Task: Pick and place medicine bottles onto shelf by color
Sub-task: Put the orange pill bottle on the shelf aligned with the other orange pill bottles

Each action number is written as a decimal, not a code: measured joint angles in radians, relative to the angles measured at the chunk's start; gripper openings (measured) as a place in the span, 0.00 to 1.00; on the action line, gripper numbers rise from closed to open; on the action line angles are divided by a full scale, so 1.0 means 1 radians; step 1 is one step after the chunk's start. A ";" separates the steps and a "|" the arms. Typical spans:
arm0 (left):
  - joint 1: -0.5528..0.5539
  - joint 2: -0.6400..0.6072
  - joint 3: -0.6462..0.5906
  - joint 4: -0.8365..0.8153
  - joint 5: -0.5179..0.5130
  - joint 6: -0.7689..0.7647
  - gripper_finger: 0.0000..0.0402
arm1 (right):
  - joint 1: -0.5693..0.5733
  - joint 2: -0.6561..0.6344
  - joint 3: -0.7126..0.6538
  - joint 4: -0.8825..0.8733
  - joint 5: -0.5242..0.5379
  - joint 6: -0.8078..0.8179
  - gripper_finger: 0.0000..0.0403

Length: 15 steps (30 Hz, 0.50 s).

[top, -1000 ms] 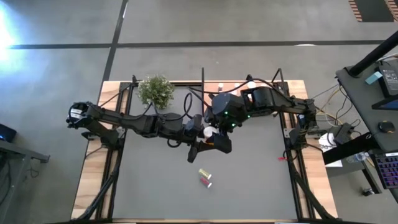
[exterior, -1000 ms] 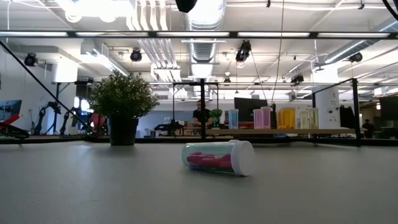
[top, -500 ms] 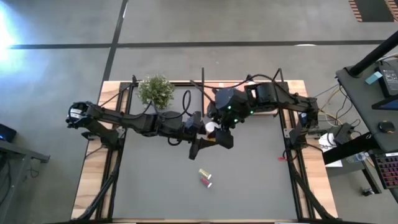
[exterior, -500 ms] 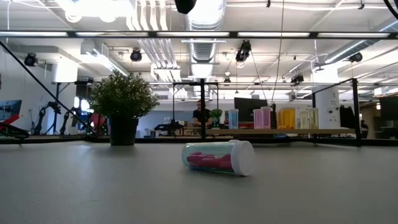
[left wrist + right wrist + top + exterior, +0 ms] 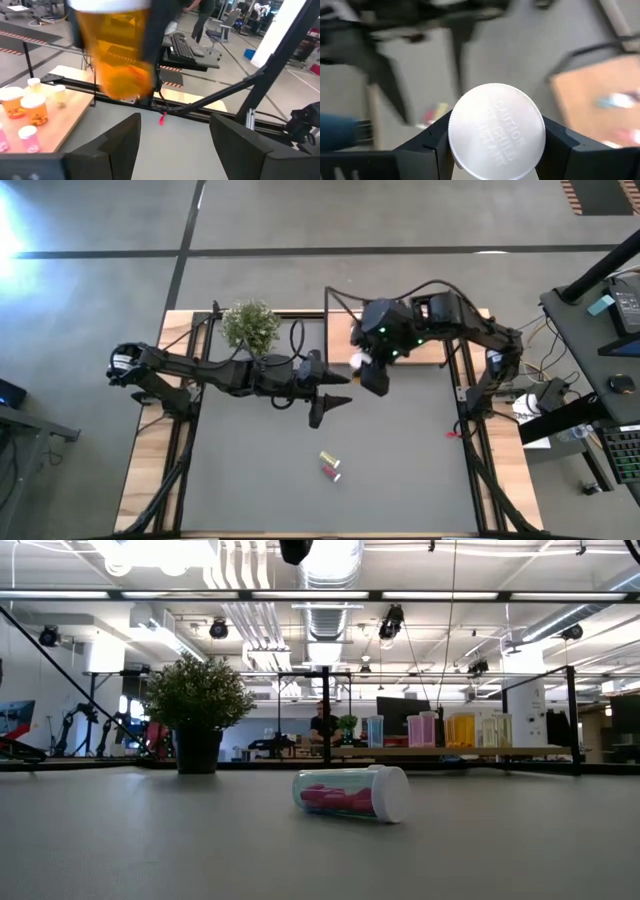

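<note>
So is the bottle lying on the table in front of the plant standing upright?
No, the pink bottle lies on its side on the table, white cap pointing sideways.

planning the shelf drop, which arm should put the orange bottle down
Right. The right gripper grips the white-capped orange bottle and hangs near the shelf. The left gripper is open, empty, over mid-table.

The orange bottle (image 5: 120, 52) in the left wrist view is blurred and cut off at the top edge. In the right wrist view its white cap (image 5: 496, 131) hides the body, and the shelf (image 5: 600, 100) beyond is a blur.
</note>
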 joint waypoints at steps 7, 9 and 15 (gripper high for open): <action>0.018 -0.004 0.000 -0.007 -0.006 -0.003 0.55 | -0.012 -0.040 -0.041 -0.074 0.200 -0.014 0.48; 0.021 -0.011 -0.001 -0.008 -0.008 -0.003 0.55 | -0.012 -0.060 -0.101 -0.072 0.234 -0.012 0.48; 0.022 -0.033 -0.006 -0.041 -0.044 -0.004 0.55 | -0.044 -0.206 -0.416 -0.017 0.298 0.052 0.48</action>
